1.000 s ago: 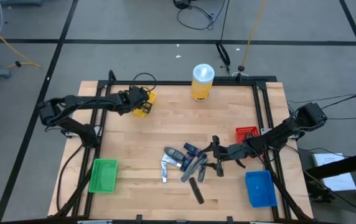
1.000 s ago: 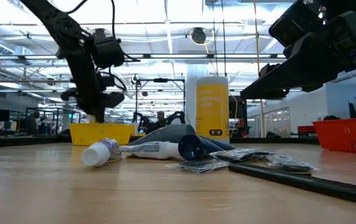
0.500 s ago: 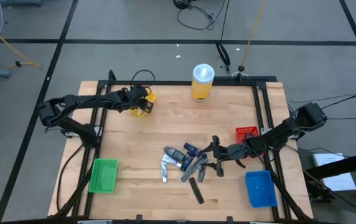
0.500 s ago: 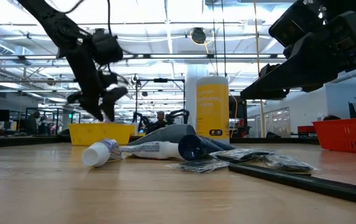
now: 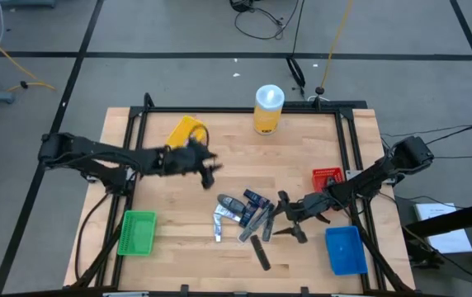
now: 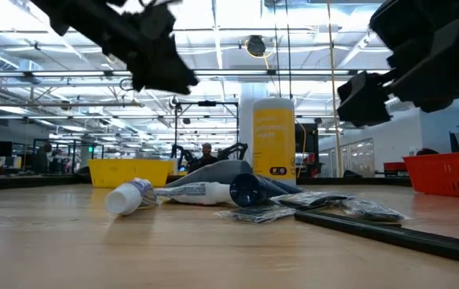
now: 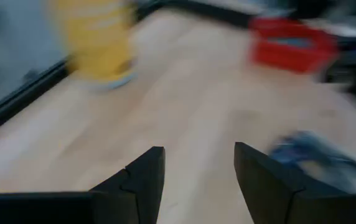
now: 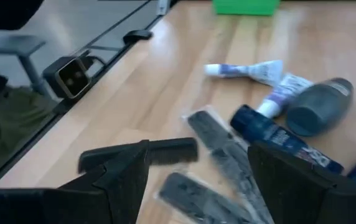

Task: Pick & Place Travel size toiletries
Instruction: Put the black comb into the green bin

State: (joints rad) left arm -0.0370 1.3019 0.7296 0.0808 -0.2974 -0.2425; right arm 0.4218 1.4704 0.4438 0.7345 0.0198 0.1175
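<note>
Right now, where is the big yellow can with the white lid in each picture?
High view: yellow canister stands at the table's far edge, near the middle.
Low view: canister upright behind the toiletry pile.
Left wrist view: blurred yellow shape, likely it.
Right wrist view: not in it.
Shared landmark: the red bin.

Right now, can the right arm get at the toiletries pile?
Probably yes. The right gripper hangs open beside the toiletries pile, and its wrist view shows the black combs lying uncovered just ahead, nothing between.

Two slim black jointed arms (cables trailing off the table) end in blocky, matte-black two-finger grippers.
</note>
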